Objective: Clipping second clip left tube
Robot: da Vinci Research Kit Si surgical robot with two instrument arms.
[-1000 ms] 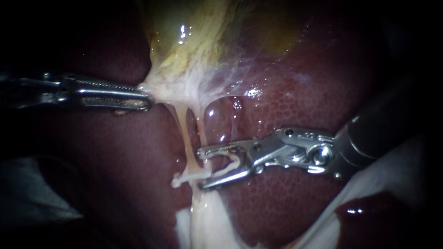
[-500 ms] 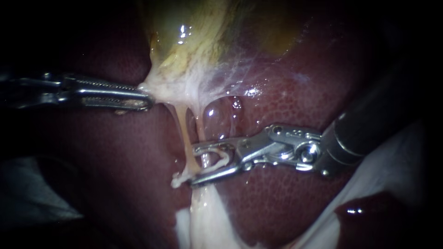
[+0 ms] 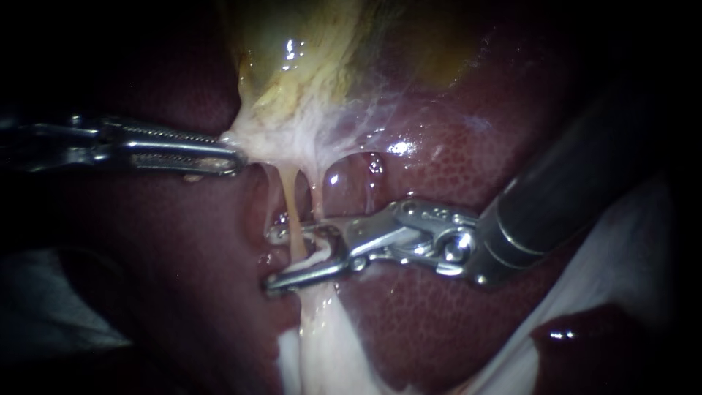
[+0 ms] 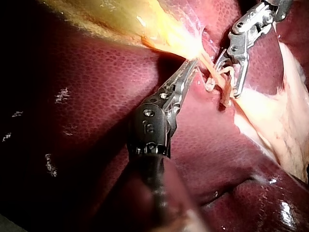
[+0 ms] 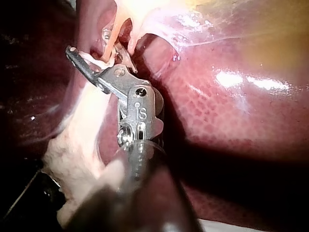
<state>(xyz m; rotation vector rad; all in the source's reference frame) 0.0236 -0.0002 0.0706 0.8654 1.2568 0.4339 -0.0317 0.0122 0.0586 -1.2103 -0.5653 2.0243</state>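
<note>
left instrument (image 3: 235,157) lies level, clamped shut; right instrument (image 3: 272,260) slants in from upper right, open.

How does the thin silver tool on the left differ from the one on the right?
The slim silver left instrument has long ridged jaws shut on whitish tissue; the stubbier silver right instrument holds its jaws open around the pale yellowish tube. The left lies level; the right slants in. Both are shiny metal.

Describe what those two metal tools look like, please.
Both are slender. The left instrument has long, narrow silver jaws with fine ridged teeth on a dark shaft. The right instrument has shorter, curved silver jaws, a shiny hinged joint with small pins, and a smooth dark shaft.
</note>
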